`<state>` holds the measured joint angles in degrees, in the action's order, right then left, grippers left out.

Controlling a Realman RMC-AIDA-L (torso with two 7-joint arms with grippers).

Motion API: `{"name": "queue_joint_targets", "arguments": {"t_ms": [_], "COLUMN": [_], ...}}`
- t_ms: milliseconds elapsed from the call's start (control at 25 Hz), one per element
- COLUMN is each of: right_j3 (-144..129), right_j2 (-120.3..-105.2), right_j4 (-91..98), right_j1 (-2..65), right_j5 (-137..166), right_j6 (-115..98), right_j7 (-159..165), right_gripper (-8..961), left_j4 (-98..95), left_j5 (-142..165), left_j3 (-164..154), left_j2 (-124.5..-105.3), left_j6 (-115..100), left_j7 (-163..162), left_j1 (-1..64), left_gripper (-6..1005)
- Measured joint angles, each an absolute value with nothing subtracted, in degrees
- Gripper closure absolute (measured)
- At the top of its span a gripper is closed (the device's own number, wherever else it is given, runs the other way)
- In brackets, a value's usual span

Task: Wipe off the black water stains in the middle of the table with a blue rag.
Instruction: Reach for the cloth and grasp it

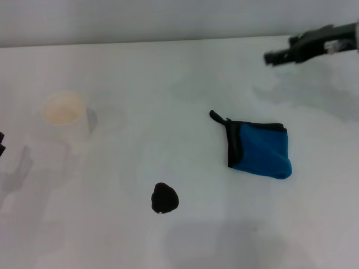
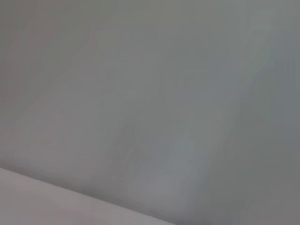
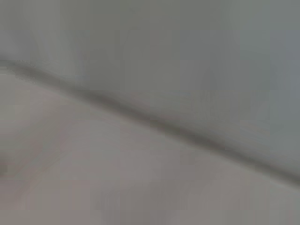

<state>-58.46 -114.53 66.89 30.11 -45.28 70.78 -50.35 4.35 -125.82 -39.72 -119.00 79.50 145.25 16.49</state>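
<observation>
Spanning the head view, the white counter point(image 1: 185, 73) carries the blue rag point(image 1: 261, 150) right of centre and the black stain point(image 1: 164, 198) nearer the robot, well apart. The right tool point(image 1: 280, 55) hangs above the far right; whether it is spread, I cannot tell. Grabbing only the rag's loop could unfold it; the cup, far to the left, is not at risk.

Pale cream cup point(image 1: 63, 112) upright at left, faint shadow beside it; grey wall point(image 1: 168, 19) behind.
</observation>
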Motion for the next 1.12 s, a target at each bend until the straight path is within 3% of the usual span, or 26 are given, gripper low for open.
{"name": "queue_joint_targets", "arguments": {"t_ms": [80,240,1120], "right_j3": [-60.4,-68.0,-91.7], "right_j2": [-115.51,-114.94,-115.81], "right_j4": [69.1,69.9,65.5], "right_j1": [31.3,32.7,39.9], "right_j5": [-40.7,-39.1,-26.5], "right_j6": [75.3,80.5,82.1], "right_j7": [-46.7,-40.5,-21.4], "right_gripper": [118,123,160], "left_j4": [3.8,2.9,4.8], "left_j5": [-124.6,-122.0,-121.2], "left_j3": [-39.8,-39.8,-39.8], "left_j2": [-119.00,-119.03,-119.38], "left_j6": [79.2,78.6,76.9], "left_j7": [145.3,145.3,145.5], "left_j1": [16.7,17.4,20.6], "left_gripper": [111,112,112]}}
